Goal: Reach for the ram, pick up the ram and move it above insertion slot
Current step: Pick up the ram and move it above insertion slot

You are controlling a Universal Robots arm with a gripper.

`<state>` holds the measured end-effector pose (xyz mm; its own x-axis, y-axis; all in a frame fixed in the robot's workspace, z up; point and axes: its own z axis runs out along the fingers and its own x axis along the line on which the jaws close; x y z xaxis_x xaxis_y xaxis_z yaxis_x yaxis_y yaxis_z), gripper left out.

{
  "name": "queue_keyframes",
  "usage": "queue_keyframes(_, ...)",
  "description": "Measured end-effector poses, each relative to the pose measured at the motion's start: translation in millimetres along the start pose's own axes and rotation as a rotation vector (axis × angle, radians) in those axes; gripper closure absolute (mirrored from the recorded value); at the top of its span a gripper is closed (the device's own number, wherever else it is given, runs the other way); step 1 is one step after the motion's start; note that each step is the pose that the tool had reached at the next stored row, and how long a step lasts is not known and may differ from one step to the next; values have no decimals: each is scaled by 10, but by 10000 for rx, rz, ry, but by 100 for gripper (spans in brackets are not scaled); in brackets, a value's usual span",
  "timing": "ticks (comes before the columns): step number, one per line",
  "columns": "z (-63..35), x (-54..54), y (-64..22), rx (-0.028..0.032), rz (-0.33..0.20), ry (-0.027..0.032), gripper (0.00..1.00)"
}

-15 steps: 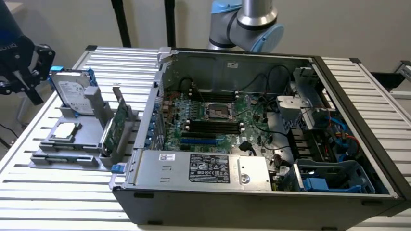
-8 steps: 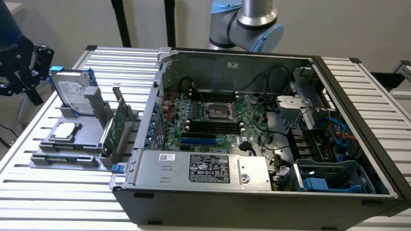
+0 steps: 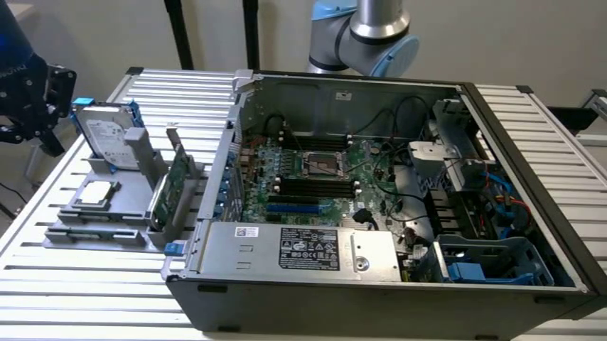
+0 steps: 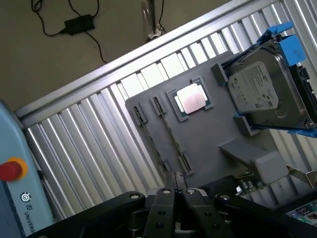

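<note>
My gripper (image 4: pixel 175 192) is shut with nothing between its fingers. In the exterior view the gripper (image 3: pixel 43 135) hangs at the far left, above and off the left side of the grey parts holder (image 3: pixel 128 195). The ram (image 4: pixel 172 136) appears as a thin stick standing on edge between small clips on the holder, a short way ahead of my fingertips. In the exterior view the ram (image 3: pixel 95 234) is a narrow strip along the holder's near edge. The motherboard's black insertion slots (image 3: pixel 308 186) lie inside the open computer case (image 3: pixel 379 284).
On the holder stand a silver hard drive with blue rails (image 4: pixel 262 89), a square processor (image 4: pixel 192 98) and a green expansion card (image 3: pixel 169 192). A light blue unit with a red button (image 4: pixel 12 168) is beside the slatted table (image 3: pixel 95 284). The arm's base (image 3: pixel 370 35) rises behind the case.
</note>
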<state>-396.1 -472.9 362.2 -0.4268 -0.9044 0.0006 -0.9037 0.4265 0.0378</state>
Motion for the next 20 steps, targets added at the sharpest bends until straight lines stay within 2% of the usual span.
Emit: queue_keyframes(20,33,0,-1,6,-3627,135,89)
